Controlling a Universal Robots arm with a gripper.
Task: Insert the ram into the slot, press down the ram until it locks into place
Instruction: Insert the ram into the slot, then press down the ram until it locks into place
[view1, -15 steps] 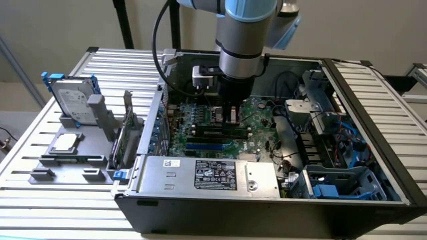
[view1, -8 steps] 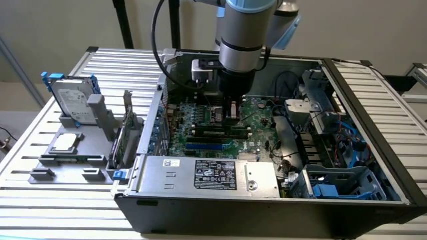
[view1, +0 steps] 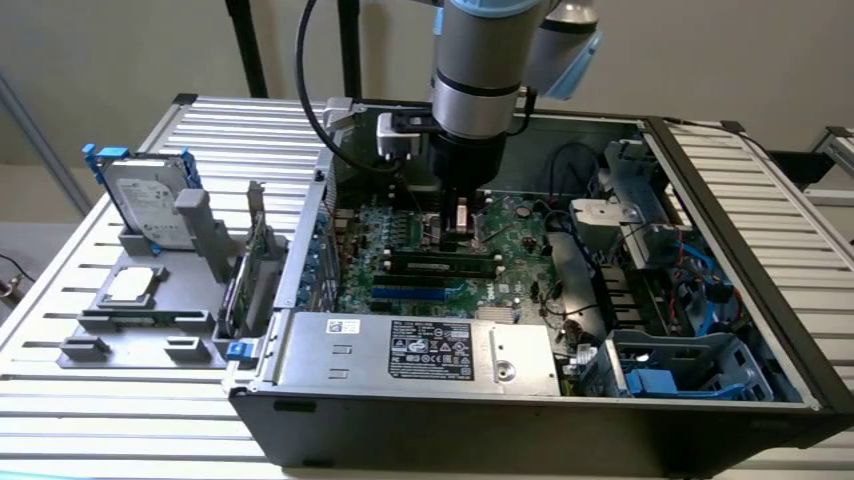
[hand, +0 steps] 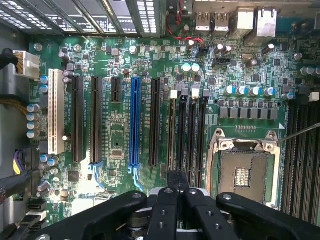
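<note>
Nearest the wrist camera, black metal claw (hand: 176, 182) on the grey Universal Robots arm, fingers drawn close together to a narrow tip; impossible to tell whether nipping anything between them; poised right at the near end of a row of sockets.

Just beyond the tip, long thin green circuit-board stick, the ram (hand: 172, 135), seen edge-on and running straight away from the claw; standing in the long narrow black memory slot (hand: 173, 95) with the small pale end clip, first of several parallel ones; seen in the exterior view as a green strip with dark chips (view1: 441, 266), lying low between pale clips, directly below the claw (view1: 461, 232).

To one side, long blue plastic expansion slot (hand: 134, 120); to the other, square silver-framed processor socket (hand: 243, 172), bare; all on the large green motherboard (hand: 120, 135).

Farther out, open black computer case (view1: 534, 420) with a silver power-supply box (view1: 414, 350) along its front wall.

Judged progress: insertion looks done, stick lined up in its socket and not tilted; locking unconfirmed, clip position too small to read; pressing home possibly left to do.
</note>
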